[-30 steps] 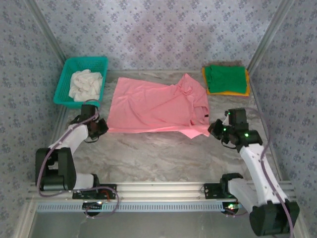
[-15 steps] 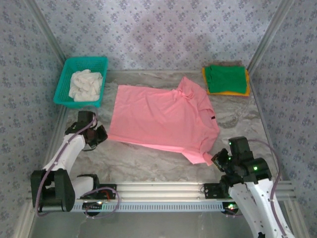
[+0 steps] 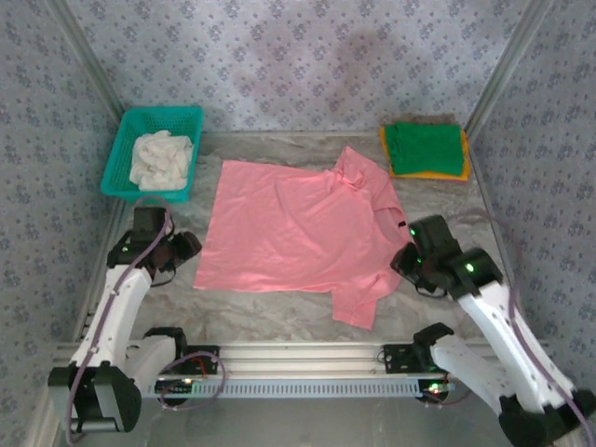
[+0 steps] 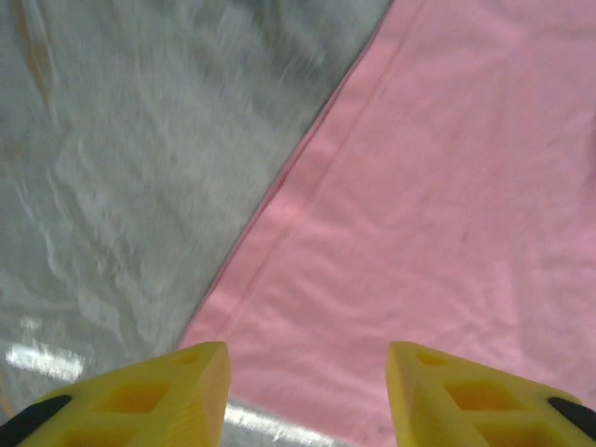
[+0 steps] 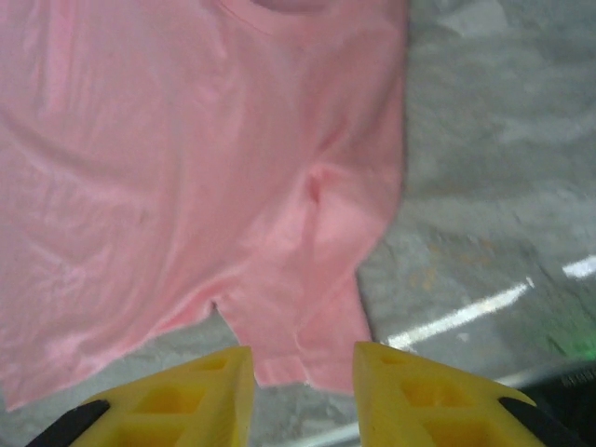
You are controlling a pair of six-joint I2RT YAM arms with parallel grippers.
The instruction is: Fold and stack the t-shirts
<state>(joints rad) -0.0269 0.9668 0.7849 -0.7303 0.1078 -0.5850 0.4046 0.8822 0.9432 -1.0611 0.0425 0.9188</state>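
Salmon-pink t-shirt point(image 3: 298, 228) spread on bench point(image 3: 279, 303), left claw point(image 4: 305, 372) parted over its near-left hem, right claw point(image 5: 303, 368) slightly parted above its near-right sleeve, both empty

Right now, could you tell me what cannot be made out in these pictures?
Orange-yellow cloth t-shirt: top view, mostly covered by the folded green t-shirt.
Crumpled white cloth in the teal mesh basket: top view, too small to identify.
Right gripper: top view, fingers hidden beneath its own wrist.
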